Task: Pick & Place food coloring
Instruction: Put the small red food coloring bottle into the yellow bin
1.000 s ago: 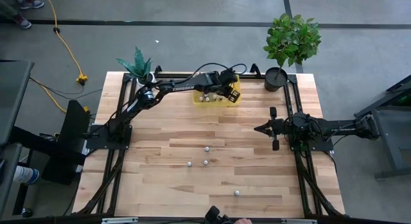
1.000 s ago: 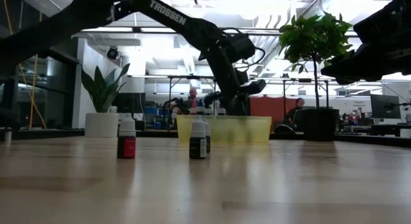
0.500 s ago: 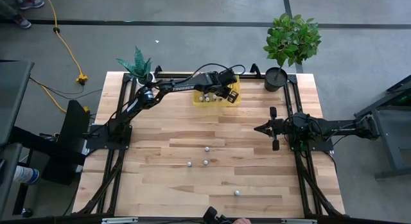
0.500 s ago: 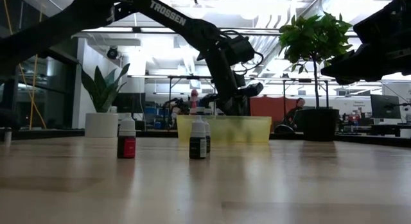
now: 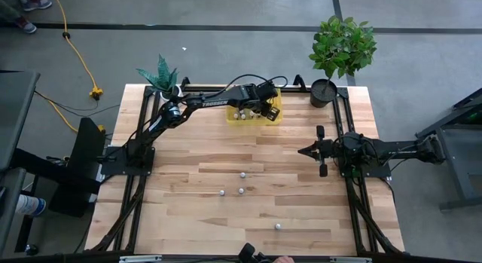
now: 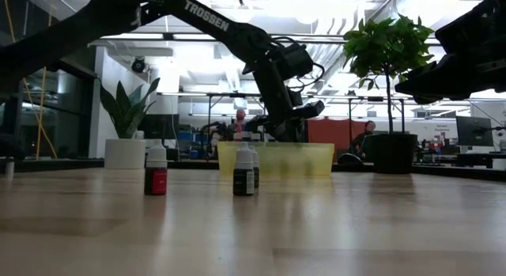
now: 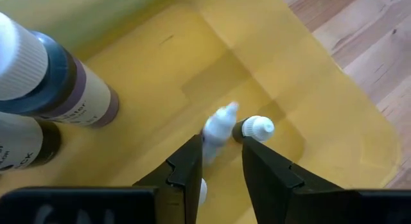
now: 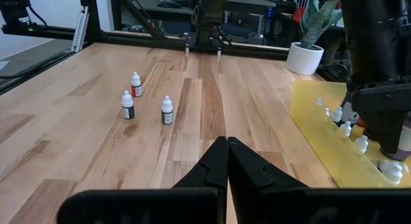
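Small bottle [image 7: 218, 129] between left gripper [image 7: 220, 161] fingers, over yellow tray [image 7: 334, 108].

From above, the wooden desk [image 5: 188, 218] carries a yellow tray [image 5: 254, 114] at its far edge, with small whitish bottles [image 5: 239, 113] inside. The left arm reaches from the left side across to the tray, its hand [image 5: 263, 106] over the tray's right part. The right arm lies along the right edge, its hand [image 5: 307, 151] pointing toward the desk's middle, above bare wood. Four loose bottles stand on the desk: three [image 5: 241, 191] grouped near the centre, one [image 5: 277, 226] nearer the front edge. A spiky plant [image 5: 162, 73] marks the far left corner, a leafy potted plant [image 5: 343, 46] the far right.
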You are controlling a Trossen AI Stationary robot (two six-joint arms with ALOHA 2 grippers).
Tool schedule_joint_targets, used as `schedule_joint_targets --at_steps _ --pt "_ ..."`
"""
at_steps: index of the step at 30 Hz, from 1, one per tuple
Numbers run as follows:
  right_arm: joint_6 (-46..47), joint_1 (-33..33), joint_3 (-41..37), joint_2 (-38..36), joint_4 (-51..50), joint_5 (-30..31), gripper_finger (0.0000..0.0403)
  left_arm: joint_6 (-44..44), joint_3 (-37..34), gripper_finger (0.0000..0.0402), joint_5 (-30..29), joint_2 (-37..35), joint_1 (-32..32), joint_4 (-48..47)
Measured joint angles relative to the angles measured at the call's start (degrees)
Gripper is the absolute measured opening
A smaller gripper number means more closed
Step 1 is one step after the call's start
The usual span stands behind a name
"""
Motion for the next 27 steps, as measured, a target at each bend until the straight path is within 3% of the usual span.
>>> schedule_joint_targets --at_steps 12,27 --pt "-0.01 0.01 0.00 0.01 0.00 0.02 0.0000 1.97 -0.09 0.0107 0.26 -0.86 0.00 -0.26" --pt "0.01 0.01 0.00 0.01 0.00 0.00 0.0000 13.76 -0.04 0.0107 1.29 -11.48 -3.46 -3.70"
